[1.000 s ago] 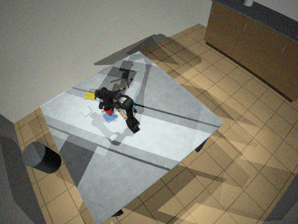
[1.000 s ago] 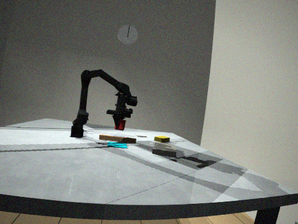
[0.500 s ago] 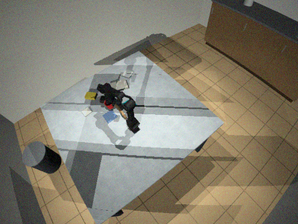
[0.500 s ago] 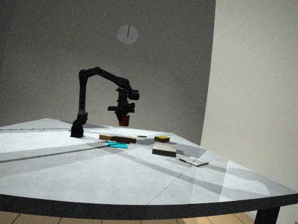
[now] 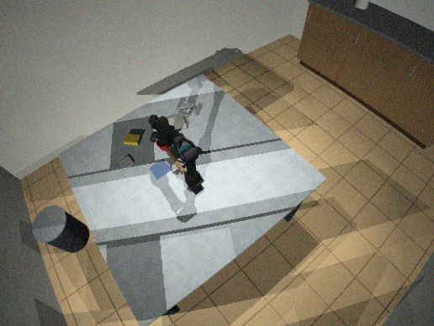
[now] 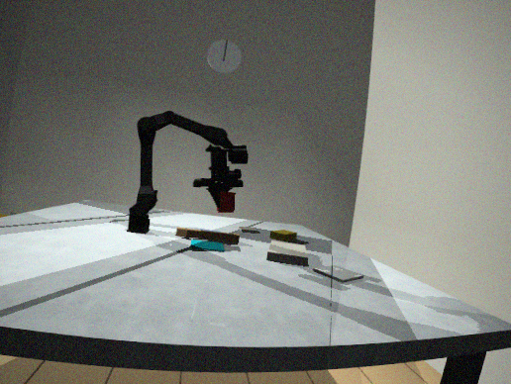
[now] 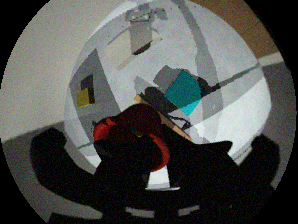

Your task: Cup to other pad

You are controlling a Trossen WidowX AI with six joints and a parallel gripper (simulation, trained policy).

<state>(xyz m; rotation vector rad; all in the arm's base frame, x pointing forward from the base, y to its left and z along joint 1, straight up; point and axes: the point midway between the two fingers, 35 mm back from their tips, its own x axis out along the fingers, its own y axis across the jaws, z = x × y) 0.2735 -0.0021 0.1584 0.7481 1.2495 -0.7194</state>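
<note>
Base (image 5: 195,185) (image 6: 139,224) stands left of the wooden bar (image 5: 177,163) (image 6: 208,236) (image 7: 181,131). We find the teal pad (image 5: 185,146) (image 6: 208,245) (image 7: 184,91) beside it, the gripper (image 5: 161,140) (image 6: 219,201) (image 7: 158,126) clamped on the red cup (image 5: 162,145) (image 6: 227,202) (image 7: 145,120), raised higher than it, and the yellow block (image 5: 132,139) (image 6: 283,234) (image 7: 85,97) to its right.

The red cup (image 5: 162,145) (image 6: 227,202) (image 7: 142,120), carried in the gripper (image 5: 161,140) (image 6: 220,200) (image 7: 158,126), is now higher above the table (image 5: 252,168) (image 6: 173,307) (image 7: 240,110) and, from the top view, farther from the blue pad (image 5: 160,170). The arm (image 5: 191,155) (image 6: 193,126) reaches farther out. Shadow bands have shifted; shade now surrounds the yellow block (image 5: 132,139) (image 6: 283,235) (image 7: 85,97).
</note>
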